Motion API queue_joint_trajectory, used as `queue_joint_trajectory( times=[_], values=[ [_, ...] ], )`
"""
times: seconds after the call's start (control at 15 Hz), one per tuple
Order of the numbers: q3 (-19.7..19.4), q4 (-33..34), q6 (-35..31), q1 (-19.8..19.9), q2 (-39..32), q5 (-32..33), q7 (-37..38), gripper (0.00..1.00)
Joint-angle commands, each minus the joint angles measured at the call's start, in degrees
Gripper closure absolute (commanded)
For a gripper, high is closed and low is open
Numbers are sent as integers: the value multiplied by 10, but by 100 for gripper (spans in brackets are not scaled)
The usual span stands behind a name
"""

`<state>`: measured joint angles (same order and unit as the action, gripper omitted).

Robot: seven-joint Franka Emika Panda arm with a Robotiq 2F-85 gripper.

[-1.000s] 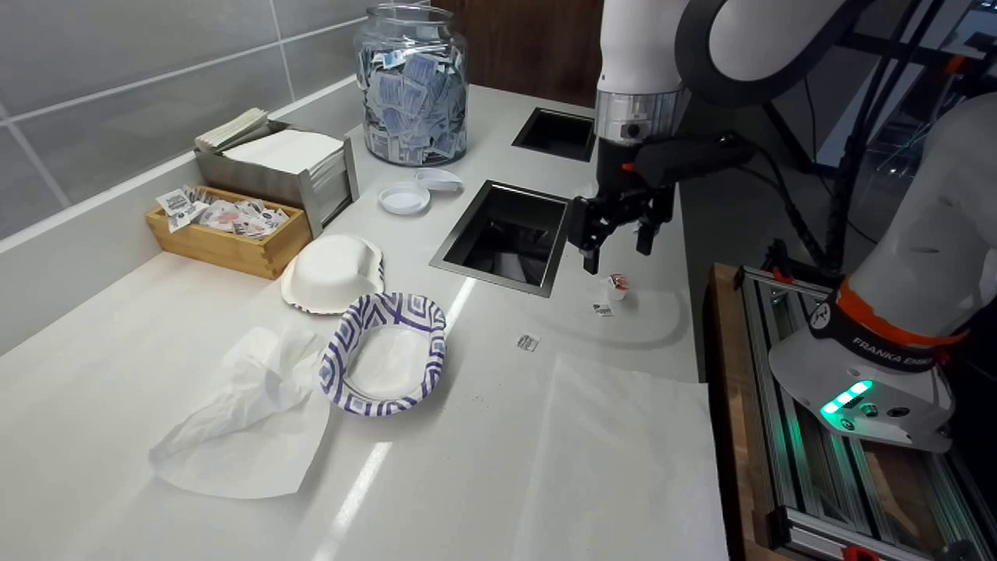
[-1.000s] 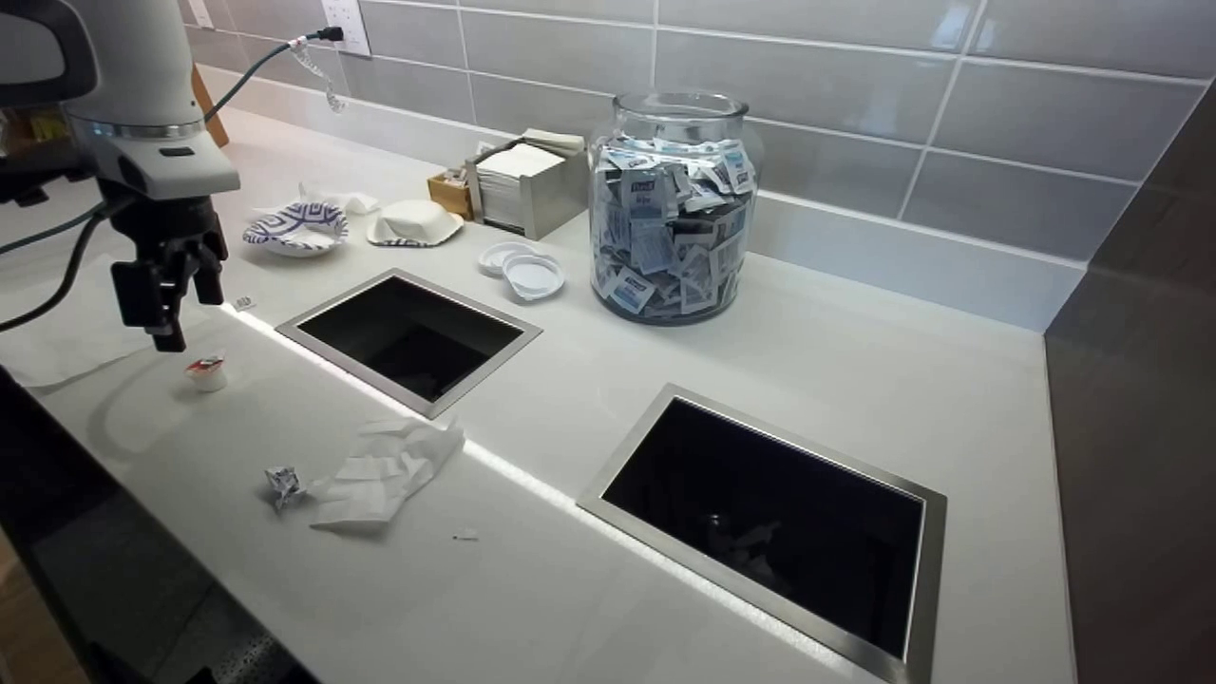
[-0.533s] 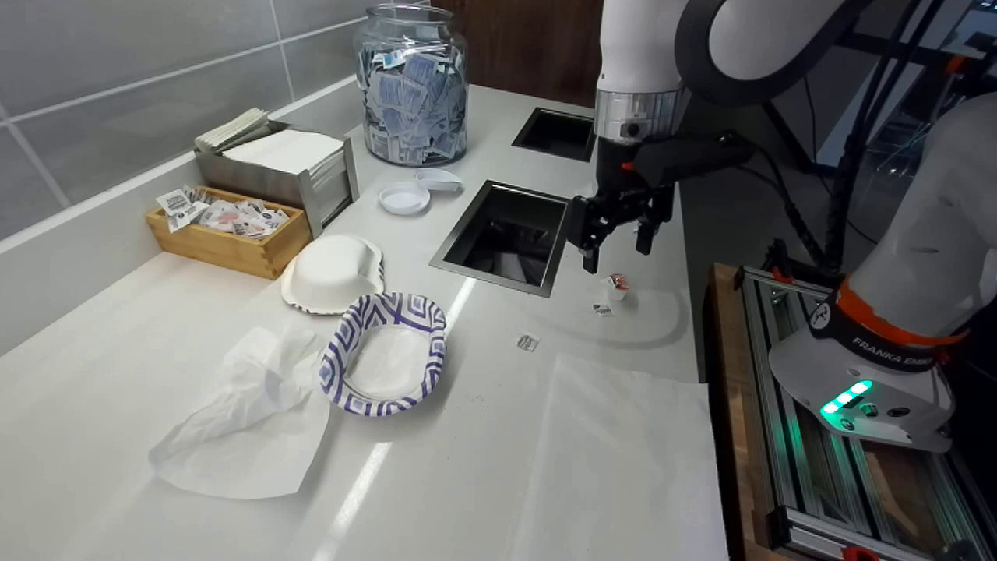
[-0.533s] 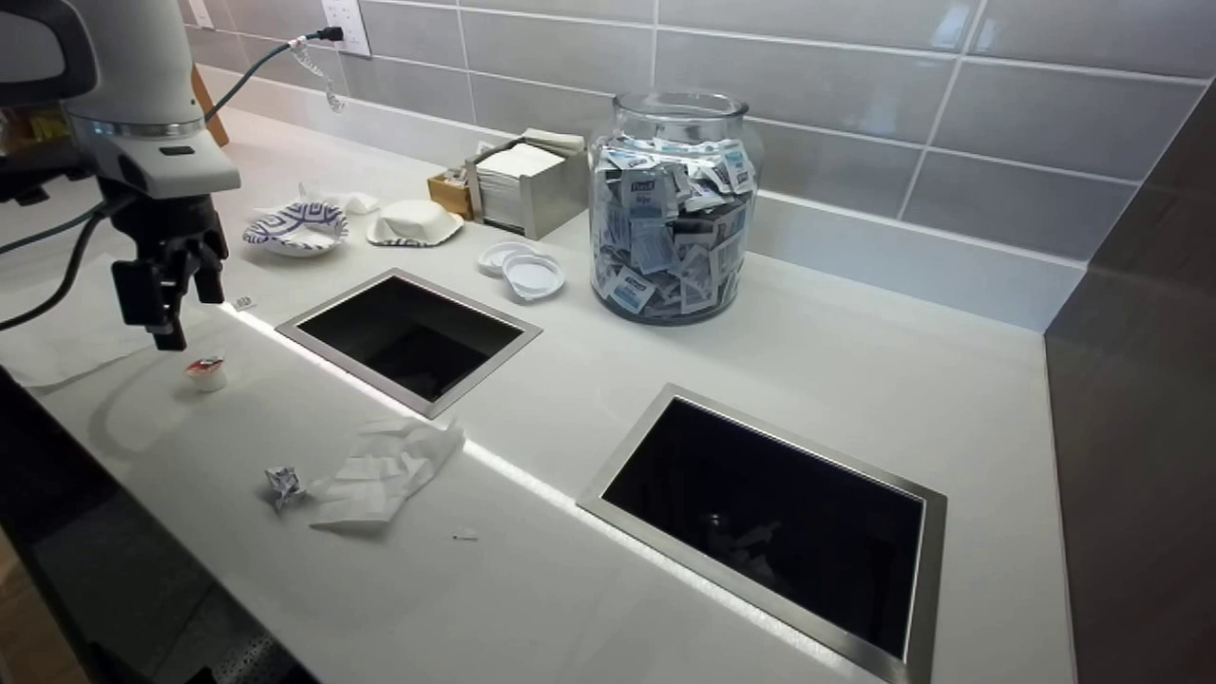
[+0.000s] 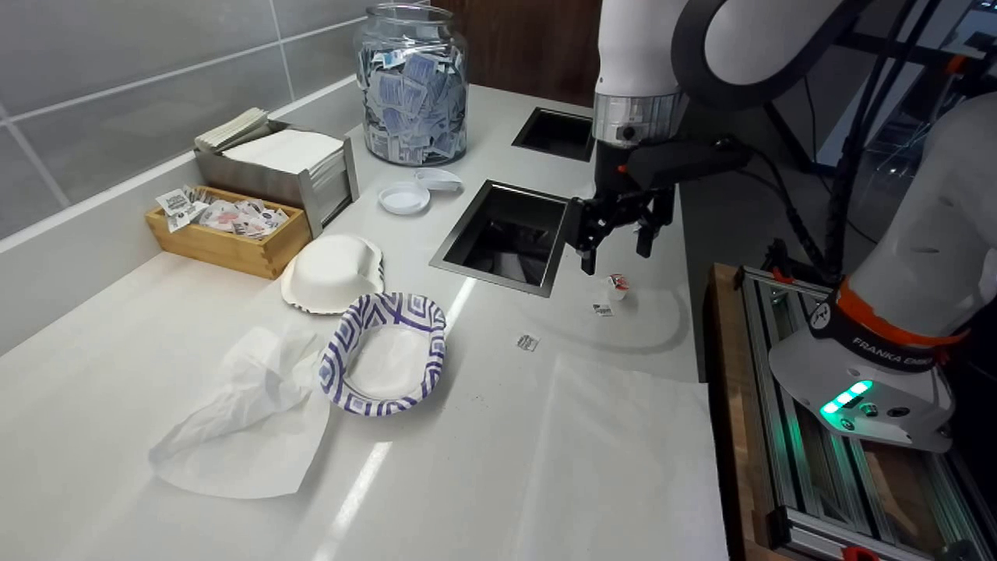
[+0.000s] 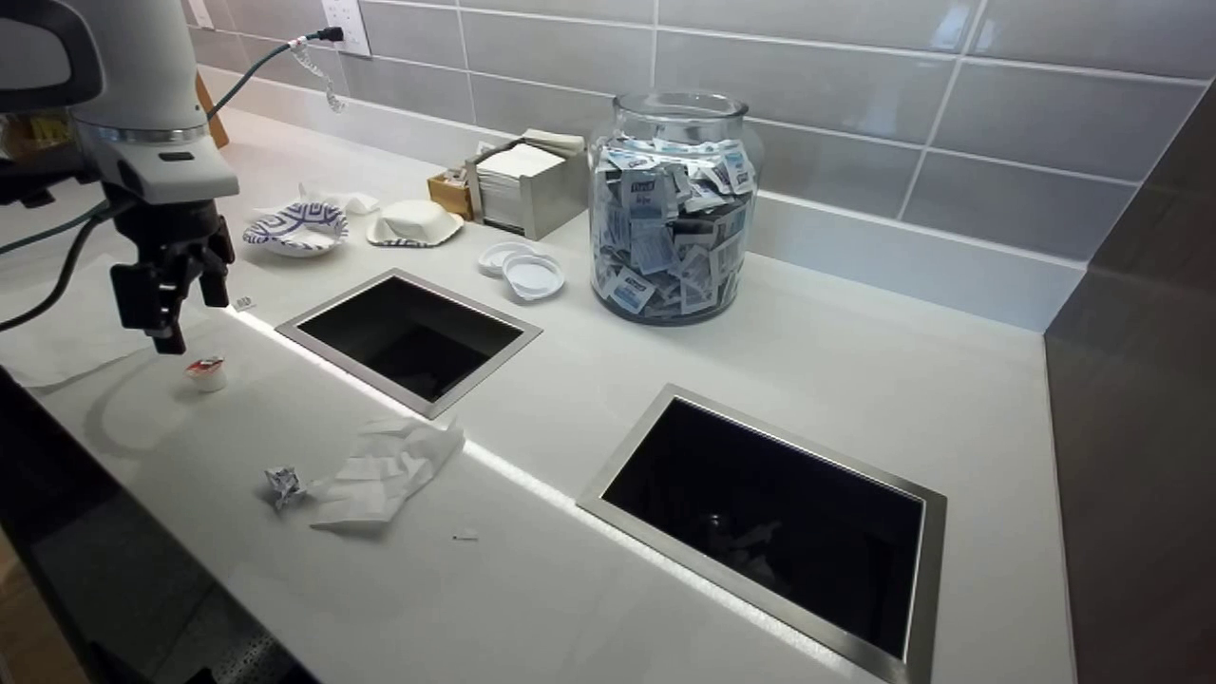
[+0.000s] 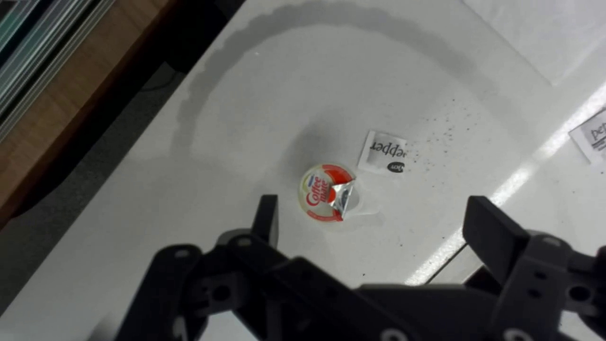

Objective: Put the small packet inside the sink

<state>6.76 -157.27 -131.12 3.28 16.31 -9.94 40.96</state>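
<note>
The small packet [image 5: 618, 287] is a tiny whitish Coffee-mate cup with red marks and a partly peeled foil lid. It stands on the white counter and also shows in an exterior view [image 6: 206, 374] and the wrist view [image 7: 324, 194]. My gripper [image 5: 617, 251] is open and empty, raised above the counter near the packet; it also shows in an exterior view [image 6: 191, 316]. In the wrist view, the packet lies ahead of the fingertips [image 7: 377, 218], closer to the left finger. A metal-rimmed sink opening [image 5: 490, 277] lies beside the gripper; it shows in an exterior view [image 6: 483, 370].
A torn pepper packet [image 7: 382, 154] lies beside the cup, and another [image 5: 527, 343] lies farther off. A second rimmed opening [image 6: 927, 570], crumpled paper [image 6: 380, 475], a patterned bowl [image 5: 436, 343], a glass jar [image 5: 413, 101], a wooden box [image 5: 226, 249] and a napkin holder [image 5: 327, 187] are around.
My gripper has shifted and turned very slightly above the counter, staying open. The packet and the other things have not moved.
</note>
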Motion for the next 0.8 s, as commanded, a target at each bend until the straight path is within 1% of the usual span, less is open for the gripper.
queue_joint_trajectory(
  times=[0.0,0.4,0.67,0.73],
  values=[
    [-2,0,-27,-4,-40,-4,38,0],
    [-6,0,-56,-7,-77,20,44,0],
    [-5,0,-78,-14,-84,24,43,0],
    [-6,0,-87,-15,-86,22,40,7]
  ],
)
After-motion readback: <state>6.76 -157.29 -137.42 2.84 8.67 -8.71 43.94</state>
